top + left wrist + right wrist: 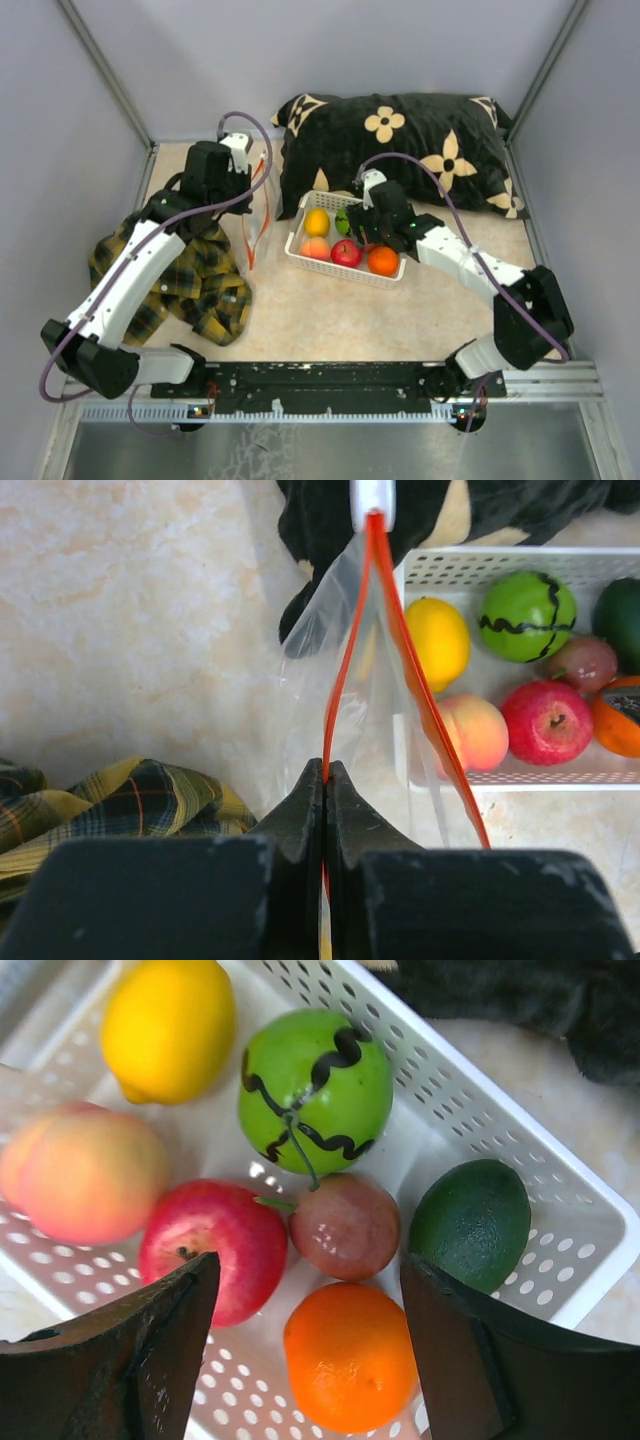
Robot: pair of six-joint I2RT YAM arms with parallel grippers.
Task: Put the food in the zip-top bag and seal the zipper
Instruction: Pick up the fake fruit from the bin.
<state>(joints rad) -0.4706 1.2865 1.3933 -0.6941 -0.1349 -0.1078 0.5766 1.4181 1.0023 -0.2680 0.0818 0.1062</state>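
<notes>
Several toy fruits lie in the white basket (585, 1255): yellow (168, 1025), striped green (315, 1090), brown (345, 1228), dark green (470, 1222), peach (85, 1175), red (215, 1250) and orange (350, 1355). My right gripper (310, 1263) is open just above them, over the orange and brown fruits. My left gripper (326, 772) is shut on the zipper (345, 650) of the clear zip-top bag (375, 730). It holds the bag up, left of the basket. The bag's mouth gapes, with the two red-orange strips apart. In the top view the bag (260, 205) hangs from the left gripper (240, 158).
A black flowered pillow (400, 140) lies behind the basket (300, 255). A crumpled yellow plaid cloth (200, 280) lies at the left, under the left arm. Grey walls close in the table on three sides.
</notes>
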